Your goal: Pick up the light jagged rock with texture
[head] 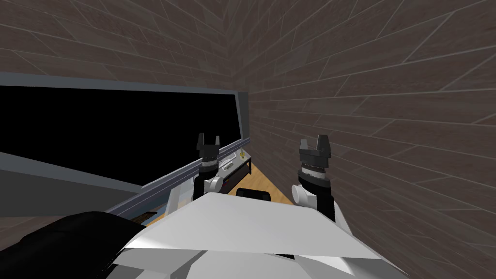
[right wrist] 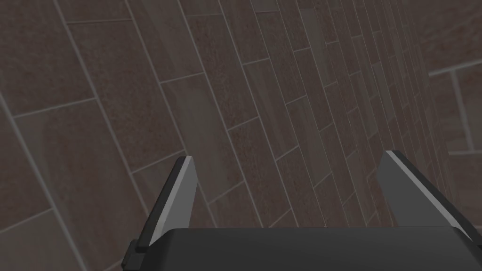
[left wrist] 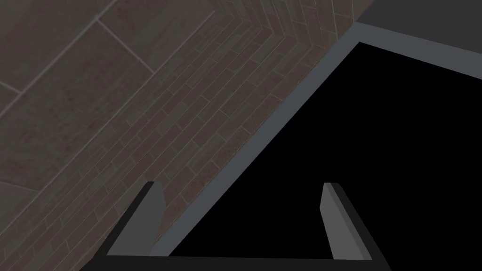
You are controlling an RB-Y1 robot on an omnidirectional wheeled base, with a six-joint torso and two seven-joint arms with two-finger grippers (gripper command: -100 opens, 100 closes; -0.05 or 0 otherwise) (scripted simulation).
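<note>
1. Left hand (head: 208, 139) and right hand (head: 315, 140) hang raised, fingers apart, holding nothing.
2. The rock is too small to tell; probably it lies on the far desk (head: 243, 160).
3. Drive closer first, keeping clear of the wall (head: 387, 121).

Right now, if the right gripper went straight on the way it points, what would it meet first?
The open right gripper would probably meet the brown tiled wall first; nothing shows between, but distance is unclear.

House room where I stand: brown tiled walls (head: 368, 97), wood floor (head: 265, 188), low bench (head: 237, 162) beside a grey-framed black area (head: 121, 135).
</note>
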